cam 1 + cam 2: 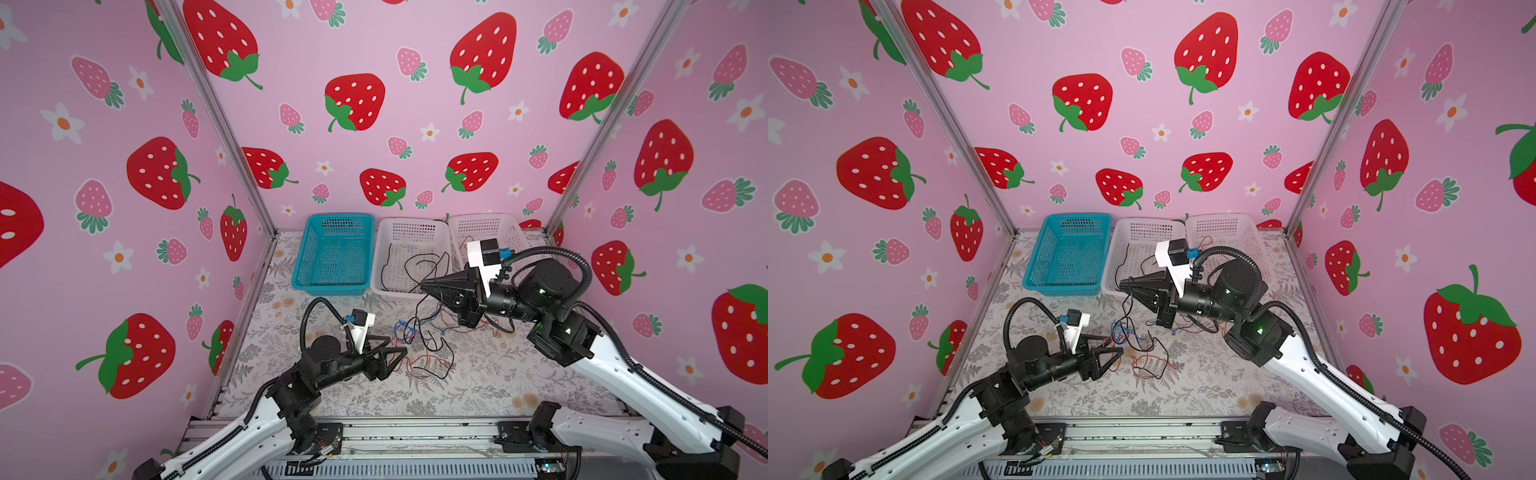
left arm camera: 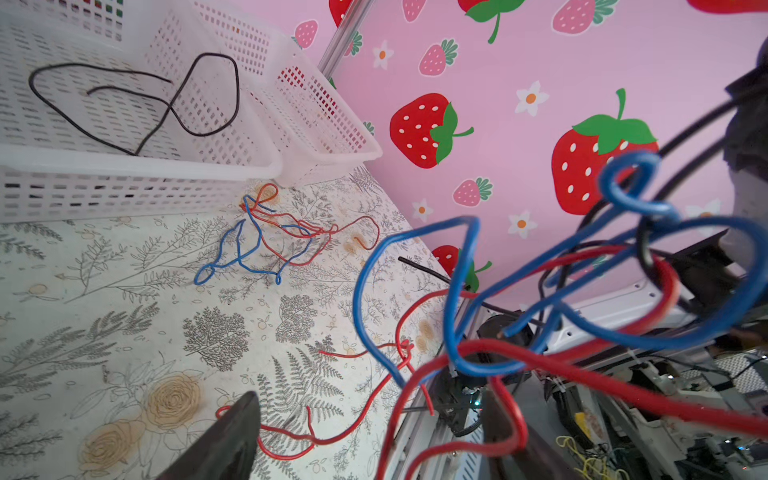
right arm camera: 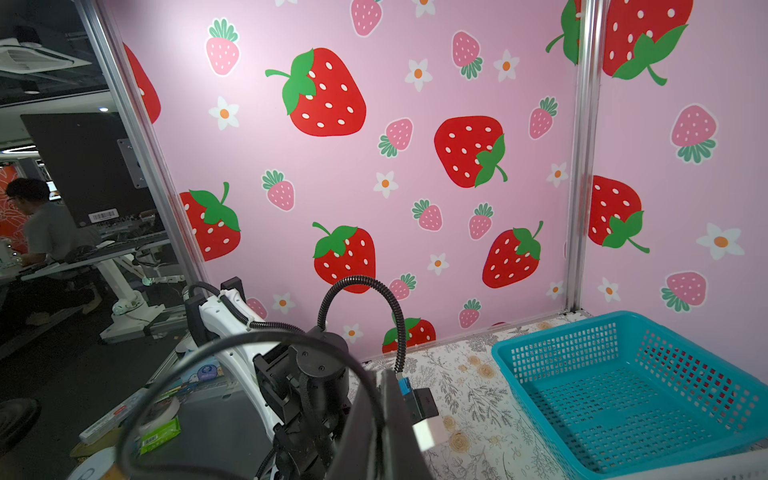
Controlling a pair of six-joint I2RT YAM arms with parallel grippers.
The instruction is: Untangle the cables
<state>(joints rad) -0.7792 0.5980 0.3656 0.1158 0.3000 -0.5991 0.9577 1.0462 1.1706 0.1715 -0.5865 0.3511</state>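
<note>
While a grey fern-and-rose printed mat (image 1: 498,374) lies underneath, thin plastic-coated cables (image 1: 409,332) in red, blue and black sit knotted in a loose tangle at its middle. The left gripper (image 1: 397,347) is low beside the tangle. Its black triangular jaws stand wide apart, and red loops run between them unpinched. The right gripper (image 1: 424,285) is raised above the tangle with its pointed jaws closed, and one black cable hangs from the tip. Behind stand three perforated plastic baskets in a row: a blue basket (image 1: 332,286) and two white baskets (image 1: 409,232). The middle, white one holds a looped black cable. Pink walls (image 1: 415,83) carry strawberry and daisy prints. A barcode sticker (image 3: 103,215) on a monitor (image 3: 83,166) outside is too small to read.
</note>
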